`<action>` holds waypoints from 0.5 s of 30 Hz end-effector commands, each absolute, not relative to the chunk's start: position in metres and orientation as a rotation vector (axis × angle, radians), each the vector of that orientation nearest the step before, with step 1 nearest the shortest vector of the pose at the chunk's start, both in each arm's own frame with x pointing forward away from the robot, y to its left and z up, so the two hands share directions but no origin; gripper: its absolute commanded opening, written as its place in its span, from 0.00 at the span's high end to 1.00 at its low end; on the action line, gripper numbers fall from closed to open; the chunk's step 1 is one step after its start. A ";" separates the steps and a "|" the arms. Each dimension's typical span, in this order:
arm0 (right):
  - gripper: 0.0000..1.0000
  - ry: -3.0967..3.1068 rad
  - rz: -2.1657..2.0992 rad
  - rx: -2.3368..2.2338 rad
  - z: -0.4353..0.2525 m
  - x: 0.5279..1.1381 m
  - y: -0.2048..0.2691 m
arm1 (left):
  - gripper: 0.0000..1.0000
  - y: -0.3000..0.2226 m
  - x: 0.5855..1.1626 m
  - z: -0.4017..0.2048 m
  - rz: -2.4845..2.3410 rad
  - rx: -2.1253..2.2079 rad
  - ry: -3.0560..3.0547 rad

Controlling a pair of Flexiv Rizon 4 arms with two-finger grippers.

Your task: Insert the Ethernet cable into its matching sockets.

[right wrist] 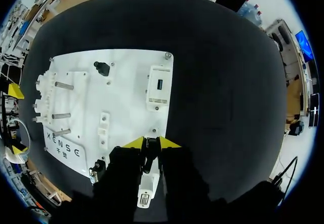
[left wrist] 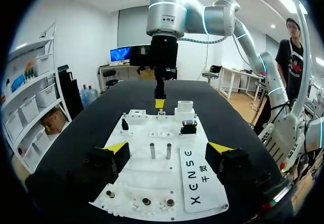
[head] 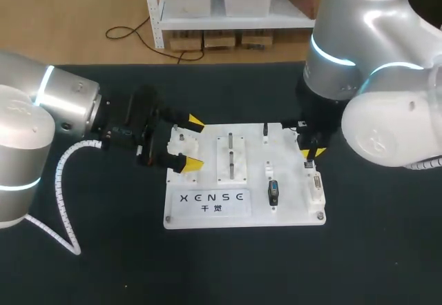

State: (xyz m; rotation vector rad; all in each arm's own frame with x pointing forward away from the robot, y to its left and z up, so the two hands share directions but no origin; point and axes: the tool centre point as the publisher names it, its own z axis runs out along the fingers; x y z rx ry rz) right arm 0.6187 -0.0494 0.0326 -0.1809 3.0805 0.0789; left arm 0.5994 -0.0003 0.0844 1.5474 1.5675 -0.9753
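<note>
A white practice board (head: 290, 205) lies mid-table. At its right edge my right gripper (head: 311, 154) points down, shut on a small dark Ethernet plug (right wrist: 150, 152) pinched between its yellow tips. Directly under the plug sits a small white socket block (right wrist: 146, 184). In the left wrist view the right gripper (left wrist: 159, 103) hangs just over that block (left wrist: 162, 114) at the board's far end. No cable run shows behind the plug. My left gripper (head: 195, 141) stands open astride the board's left end, its tips (left wrist: 117, 147) wide apart and holding nothing.
The board (right wrist: 126, 97) also carries three metal pegs (head: 230, 154), a black knob (right wrist: 102, 68), a white block with a blue port (right wrist: 159, 84), a black connector (head: 273, 192) and a D-sub connector (head: 316, 183). Black tabletop surrounds it.
</note>
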 end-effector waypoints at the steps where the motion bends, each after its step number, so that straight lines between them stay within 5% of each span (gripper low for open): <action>1: 1.00 3.084 0.082 -0.186 0.031 0.620 -0.049 | 0.00 0.000 0.600 0.083 -0.976 1.546 1.562; 15: 1.00 3.097 0.083 -0.196 0.024 0.618 -0.049 | 0.00 0.000 0.600 0.083 -0.976 1.546 1.562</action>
